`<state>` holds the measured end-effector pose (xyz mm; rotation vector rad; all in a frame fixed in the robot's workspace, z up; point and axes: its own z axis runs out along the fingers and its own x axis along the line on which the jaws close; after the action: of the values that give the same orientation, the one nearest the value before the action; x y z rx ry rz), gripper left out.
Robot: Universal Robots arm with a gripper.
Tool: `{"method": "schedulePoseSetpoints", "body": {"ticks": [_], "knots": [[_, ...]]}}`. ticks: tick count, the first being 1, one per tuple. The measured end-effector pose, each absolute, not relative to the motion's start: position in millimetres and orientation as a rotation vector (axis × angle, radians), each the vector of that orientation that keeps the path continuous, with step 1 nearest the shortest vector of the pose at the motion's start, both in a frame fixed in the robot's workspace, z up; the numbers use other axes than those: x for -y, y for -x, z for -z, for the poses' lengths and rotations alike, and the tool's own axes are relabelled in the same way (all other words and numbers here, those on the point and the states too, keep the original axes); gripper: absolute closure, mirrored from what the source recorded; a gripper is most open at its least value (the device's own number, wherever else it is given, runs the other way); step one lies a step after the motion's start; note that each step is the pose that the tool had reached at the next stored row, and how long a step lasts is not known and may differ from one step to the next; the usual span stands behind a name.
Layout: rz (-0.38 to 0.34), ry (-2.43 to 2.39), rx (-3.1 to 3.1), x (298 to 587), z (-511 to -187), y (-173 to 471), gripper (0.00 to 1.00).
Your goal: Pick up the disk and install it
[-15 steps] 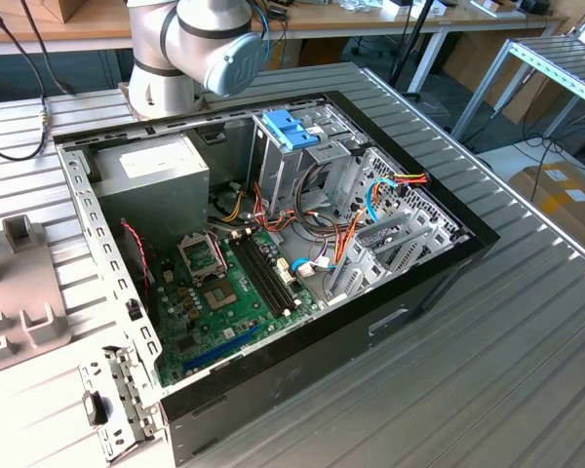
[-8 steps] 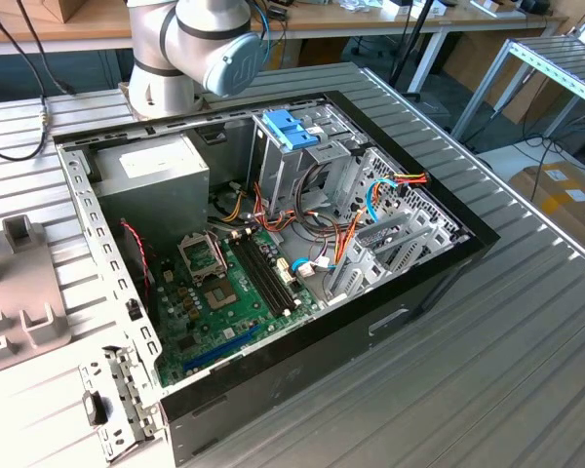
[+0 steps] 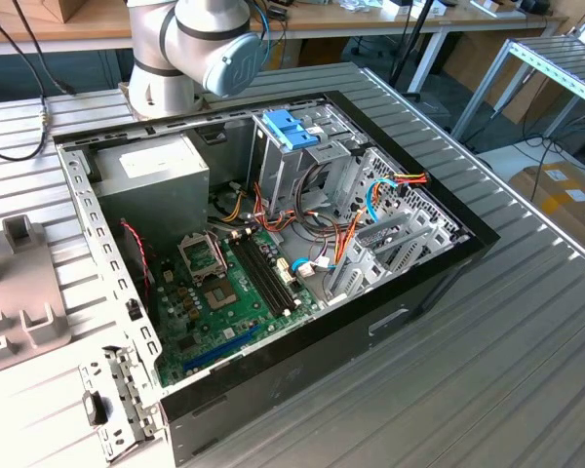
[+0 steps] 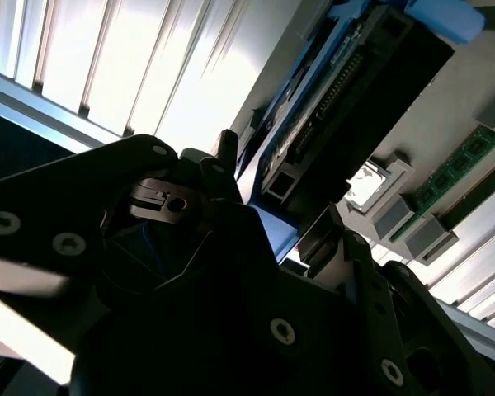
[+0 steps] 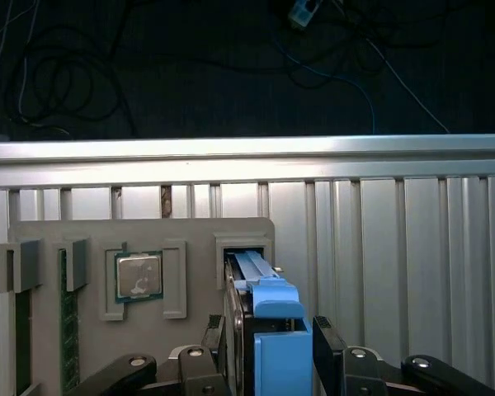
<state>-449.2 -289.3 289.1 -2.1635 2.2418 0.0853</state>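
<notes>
Tray (image 3: 19,327) sits at the exterior view's left on the tabletop (image 3: 526,370), just beside the open case (image 3: 400,317). In the first wrist view, the disk (image 5: 276,309) stands on edge in a tray slot near the CPU (image 5: 139,276), so both flat sides are exposed to the gripper (image 5: 272,334). Jaws narrow, one on each side, not yet clamping the disk, which looks still seated in its slot.
</notes>
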Motion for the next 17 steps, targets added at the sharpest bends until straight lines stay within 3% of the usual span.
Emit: {"method": "schedulePoseSetpoints", "body": {"ticks": [17], "knots": [[-0.085,2.163,-2.242,289.3,-288.4,455.7,0.46]]}}
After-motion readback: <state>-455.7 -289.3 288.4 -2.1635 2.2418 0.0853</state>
